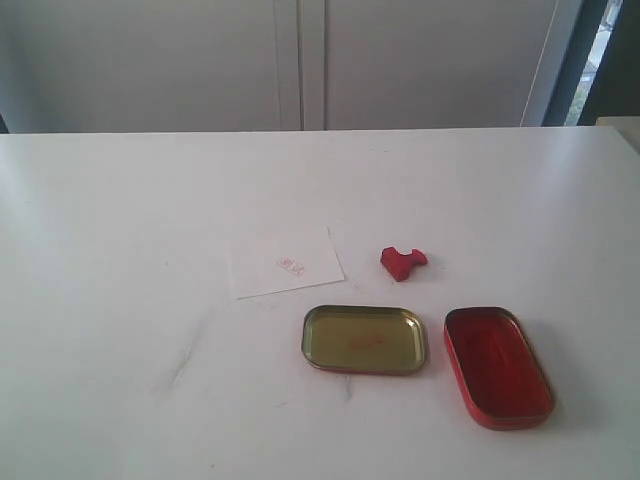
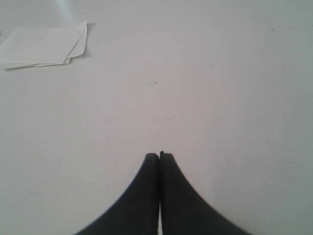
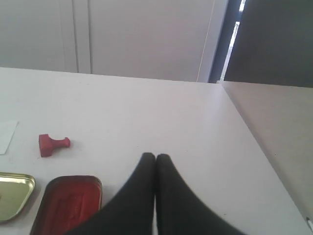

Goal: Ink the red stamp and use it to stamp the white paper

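Note:
The red stamp (image 1: pixel 402 261) lies on its side on the white table, right of the white paper (image 1: pixel 285 262), which bears a small red imprint. In the right wrist view the red stamp (image 3: pixel 52 144) also lies tipped over, apart from my right gripper (image 3: pixel 156 156), which is shut and empty. A corner of the white paper (image 3: pixel 7 135) shows there too. My left gripper (image 2: pixel 159 155) is shut with nothing in it, over bare table; a stack of white sheets (image 2: pixel 45 45) lies well away from it. Neither gripper shows in the exterior view.
A gold tin half (image 1: pixel 365 339) and a red tin half (image 1: pixel 497 366) lie open near the table's front. The red tin half (image 3: pixel 68 203) sits below and to the left of my right gripper. The table's edge (image 3: pixel 254 142) runs past it, with a wall and cabinet doors behind.

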Motion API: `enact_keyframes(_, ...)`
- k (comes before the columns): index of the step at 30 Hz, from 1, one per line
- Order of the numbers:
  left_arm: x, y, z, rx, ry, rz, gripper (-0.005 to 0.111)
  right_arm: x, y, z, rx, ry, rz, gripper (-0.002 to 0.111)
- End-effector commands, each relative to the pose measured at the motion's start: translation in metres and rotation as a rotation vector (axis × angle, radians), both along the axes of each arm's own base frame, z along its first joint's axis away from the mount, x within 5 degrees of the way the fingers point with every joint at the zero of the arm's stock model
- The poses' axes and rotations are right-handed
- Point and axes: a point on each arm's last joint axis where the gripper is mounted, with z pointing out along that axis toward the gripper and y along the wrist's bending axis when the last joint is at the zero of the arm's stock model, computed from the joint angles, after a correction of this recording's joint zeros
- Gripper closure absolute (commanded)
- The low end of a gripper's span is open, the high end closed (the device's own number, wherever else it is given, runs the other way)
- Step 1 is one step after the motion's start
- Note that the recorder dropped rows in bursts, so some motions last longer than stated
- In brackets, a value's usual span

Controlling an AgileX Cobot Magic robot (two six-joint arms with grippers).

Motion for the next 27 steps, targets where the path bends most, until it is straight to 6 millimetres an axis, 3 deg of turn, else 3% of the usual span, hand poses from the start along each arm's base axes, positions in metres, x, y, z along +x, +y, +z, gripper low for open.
enact_keyframes(1, -0.001, 0.0, -0.003, -0.005, 0.014, 0.0, 0.107, 0.004, -0.001, -0.013, 0.0, 0.021, -0.008, 0.108)
enact_keyframes(13, -0.001, 0.0, -0.003, -0.005, 0.014, 0.0, 0.107, 0.014, -0.004, -0.049, 0.012, 0.06, -0.024, 0.108)
enact_keyframes(27, -0.001, 0.0, -0.003, -0.005, 0.014, 0.0, 0.107, 0.015, -0.003, -0.058, 0.013, 0.076, 0.009, 0.108)
